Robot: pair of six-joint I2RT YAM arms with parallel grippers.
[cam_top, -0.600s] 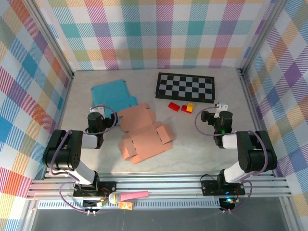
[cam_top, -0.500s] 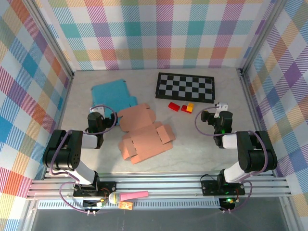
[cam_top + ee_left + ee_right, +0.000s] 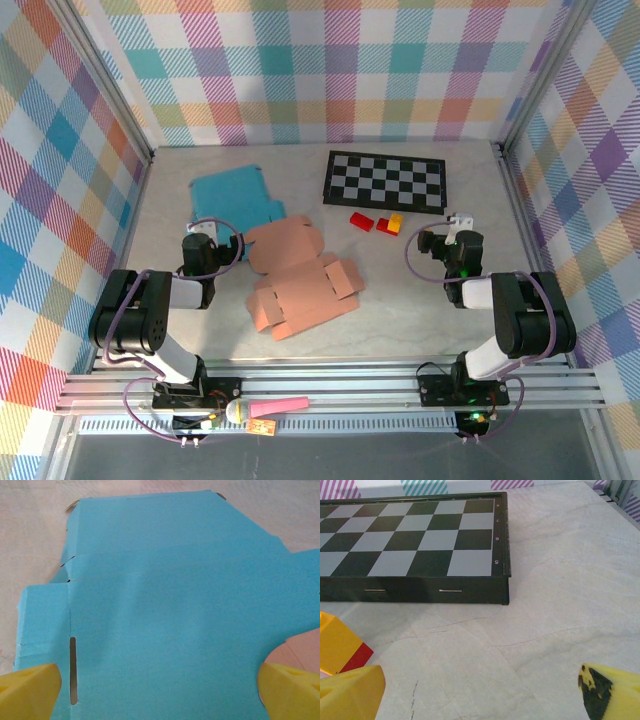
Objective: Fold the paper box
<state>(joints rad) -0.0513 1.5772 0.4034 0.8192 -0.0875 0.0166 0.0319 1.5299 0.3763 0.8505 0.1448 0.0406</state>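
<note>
**Top view.** A pink paper box [image 3: 300, 280] lies unfolded and flat at the middle of the desk [image 3: 420, 320]. It is slightly askew and about as wide as it is deep, so it has no clear long axis. A blue paper box [image 3: 232, 193], also flat, lies just beyond it, with its near edge meeting the pink one. The left pincer [image 3: 205, 240] sits just beside the pink sheet's left edge. The right pincer [image 3: 452, 237] is well apart on the right, so we judge the left arm nearer. A chessboard [image 3: 385, 180] and red and yellow blocks [image 3: 376, 222] lie far right, off both paths.

**Left wrist view.** The left pincer [image 3: 160, 695] is spread wide and holds nothing, with blue card directly ahead and the pink box off to its right.

**Right wrist view.** The right pincer [image 3: 480, 695] is also wide apart and empty over bare desk. The chessboard [image 3: 415, 545] is ahead and a block [image 3: 335, 647] is near its left tip.
</note>
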